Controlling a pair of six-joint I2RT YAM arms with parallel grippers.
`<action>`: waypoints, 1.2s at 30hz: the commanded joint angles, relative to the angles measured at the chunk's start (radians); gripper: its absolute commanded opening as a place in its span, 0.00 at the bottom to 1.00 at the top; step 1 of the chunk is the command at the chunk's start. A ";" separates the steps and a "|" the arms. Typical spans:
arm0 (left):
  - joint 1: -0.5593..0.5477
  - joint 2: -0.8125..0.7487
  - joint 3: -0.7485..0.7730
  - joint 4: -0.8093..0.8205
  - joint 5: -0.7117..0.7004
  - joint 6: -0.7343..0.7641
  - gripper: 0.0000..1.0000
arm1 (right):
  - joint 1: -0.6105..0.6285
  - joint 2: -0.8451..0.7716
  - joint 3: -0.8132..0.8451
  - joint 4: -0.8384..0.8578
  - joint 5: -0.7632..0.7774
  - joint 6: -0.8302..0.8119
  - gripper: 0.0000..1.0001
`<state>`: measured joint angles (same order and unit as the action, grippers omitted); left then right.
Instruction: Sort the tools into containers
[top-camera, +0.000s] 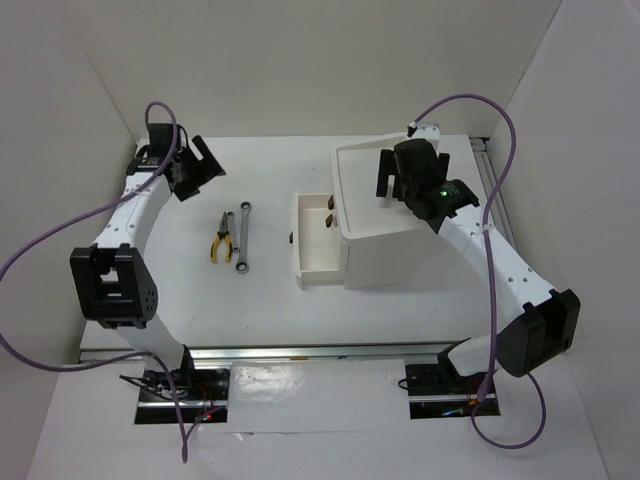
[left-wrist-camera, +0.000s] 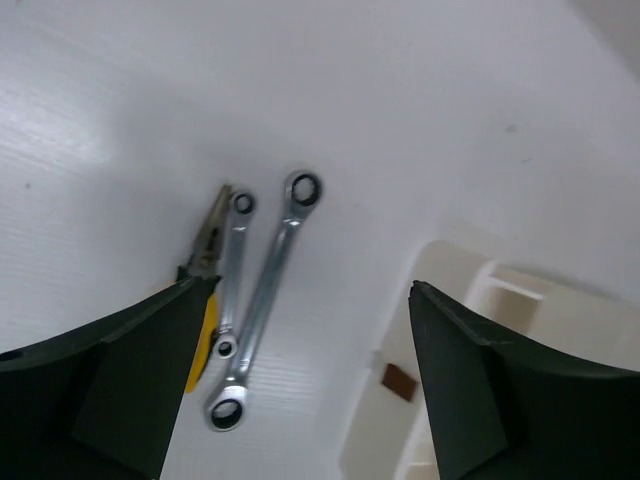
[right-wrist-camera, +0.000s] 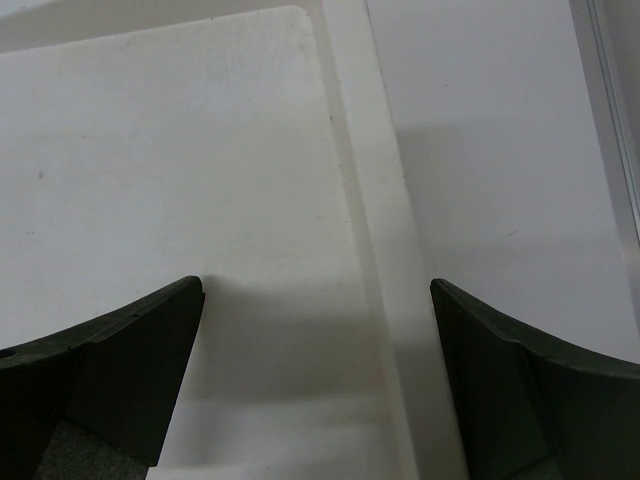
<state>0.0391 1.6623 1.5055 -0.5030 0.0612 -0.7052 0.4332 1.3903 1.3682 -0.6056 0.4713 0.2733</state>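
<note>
- Silver wrenches (left-wrist-camera: 262, 310) and pliers (left-wrist-camera: 207, 245) lie on the table (left-wrist-camera: 450, 100), below and between the left gripper (left-wrist-camera: 308, 290) fingers, untouched; jaws spread.
- Right gripper (right-wrist-camera: 315, 285) spread wide, empty, above top tray (right-wrist-camera: 150, 150).

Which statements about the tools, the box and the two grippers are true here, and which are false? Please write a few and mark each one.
1. The pliers lie on the table beside the small wrench and the large wrench. True.
2. One drawer is pulled out. True.
3. The left gripper holds a wrench. False: it is open and empty, above the table.
4. The right gripper hangs over the tools. False: it is open, over the box's top tray.
</note>
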 joint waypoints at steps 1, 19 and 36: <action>-0.044 0.088 0.015 -0.189 -0.073 0.137 0.93 | 0.015 0.046 -0.055 -0.154 -0.059 0.018 1.00; -0.254 0.326 0.111 -0.250 -0.231 0.170 0.71 | 0.015 0.009 -0.084 -0.143 -0.069 0.009 1.00; -0.263 0.473 0.093 -0.243 -0.202 0.170 0.66 | 0.015 -0.011 -0.093 -0.134 -0.069 0.009 1.00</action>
<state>-0.2169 2.1033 1.5951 -0.7319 -0.1398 -0.5491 0.4332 1.3643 1.3334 -0.5774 0.4683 0.2733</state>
